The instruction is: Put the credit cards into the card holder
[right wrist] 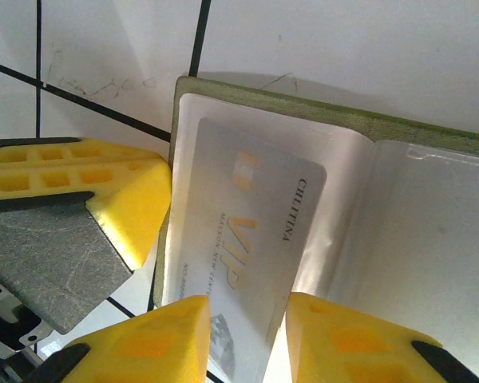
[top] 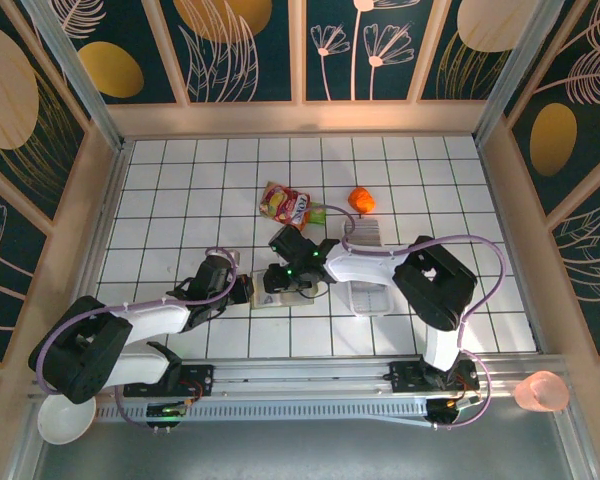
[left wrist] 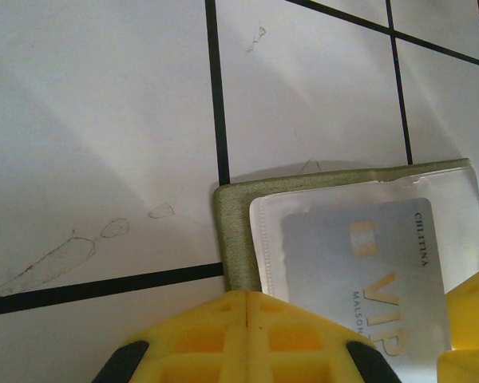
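Card in holder's pocket, below right fingers [right wrist: 156, 339]

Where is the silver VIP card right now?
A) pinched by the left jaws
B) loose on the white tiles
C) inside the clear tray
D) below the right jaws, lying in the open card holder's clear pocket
D: the right wrist view shows the VIP card below the right jaws, in the card holder's clear pocket.

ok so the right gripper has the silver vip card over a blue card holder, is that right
Not quite. The card holder is olive green, not blue, as the right wrist view shows. And the right gripper doesn't have the silver VIP card: the card lies in the holder's clear pocket.
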`<control>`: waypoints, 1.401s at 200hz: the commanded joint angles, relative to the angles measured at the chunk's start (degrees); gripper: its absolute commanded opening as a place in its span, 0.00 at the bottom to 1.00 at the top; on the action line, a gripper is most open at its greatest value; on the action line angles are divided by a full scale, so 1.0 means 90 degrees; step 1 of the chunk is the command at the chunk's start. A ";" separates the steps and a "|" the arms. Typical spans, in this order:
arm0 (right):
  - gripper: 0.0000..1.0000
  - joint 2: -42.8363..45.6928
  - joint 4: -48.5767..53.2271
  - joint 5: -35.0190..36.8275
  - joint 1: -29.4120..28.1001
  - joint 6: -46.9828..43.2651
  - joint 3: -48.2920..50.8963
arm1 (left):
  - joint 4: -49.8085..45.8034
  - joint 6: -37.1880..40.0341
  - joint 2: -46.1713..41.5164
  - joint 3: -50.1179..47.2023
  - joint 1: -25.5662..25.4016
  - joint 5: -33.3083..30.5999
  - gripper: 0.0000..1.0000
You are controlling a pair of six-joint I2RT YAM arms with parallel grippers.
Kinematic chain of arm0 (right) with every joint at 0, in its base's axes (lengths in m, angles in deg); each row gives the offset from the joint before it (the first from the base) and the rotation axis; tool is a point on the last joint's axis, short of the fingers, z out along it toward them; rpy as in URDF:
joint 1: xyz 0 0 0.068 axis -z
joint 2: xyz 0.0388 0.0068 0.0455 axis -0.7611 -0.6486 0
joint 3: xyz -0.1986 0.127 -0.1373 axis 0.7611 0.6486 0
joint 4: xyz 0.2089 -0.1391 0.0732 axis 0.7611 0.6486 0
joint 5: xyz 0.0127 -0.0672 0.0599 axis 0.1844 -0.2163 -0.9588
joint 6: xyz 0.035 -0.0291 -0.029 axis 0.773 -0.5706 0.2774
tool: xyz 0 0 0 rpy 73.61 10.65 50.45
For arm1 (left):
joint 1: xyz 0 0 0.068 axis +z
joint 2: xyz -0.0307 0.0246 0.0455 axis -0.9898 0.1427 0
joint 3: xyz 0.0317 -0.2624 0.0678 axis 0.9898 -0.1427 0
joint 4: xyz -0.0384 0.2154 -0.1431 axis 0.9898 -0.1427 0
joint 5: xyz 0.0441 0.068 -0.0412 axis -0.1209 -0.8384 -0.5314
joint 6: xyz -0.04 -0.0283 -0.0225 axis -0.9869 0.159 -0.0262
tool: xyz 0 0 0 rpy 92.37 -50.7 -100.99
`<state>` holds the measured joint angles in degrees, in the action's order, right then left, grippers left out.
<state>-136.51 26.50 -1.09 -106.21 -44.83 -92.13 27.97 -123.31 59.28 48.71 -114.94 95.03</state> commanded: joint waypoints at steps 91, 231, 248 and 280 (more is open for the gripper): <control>0.30 -0.0191 0.0063 0.0318 -0.0111 -0.0067 -0.0185 | -0.0433 0.0021 -0.0771 -0.0002 -0.0062 -0.0752 0.05; 0.36 0.1937 -0.0228 0.1433 -0.0226 0.0630 0.1345 | -0.0412 -0.0454 -0.0916 0.0307 -0.0368 0.0548 0.00; 0.37 0.2174 -0.0326 0.1567 -0.0298 0.0853 0.1669 | -0.0414 -0.0428 -0.0859 0.0306 -0.0418 0.0440 0.00; 0.42 0.2142 -0.0658 0.1567 -0.0376 0.1088 0.1950 | -0.0668 -0.0313 -0.0784 0.0247 -0.0416 -0.0086 0.00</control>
<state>-117.23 23.57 10.65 -108.76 -38.04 -76.30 22.73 -126.58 51.69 50.35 -118.57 97.29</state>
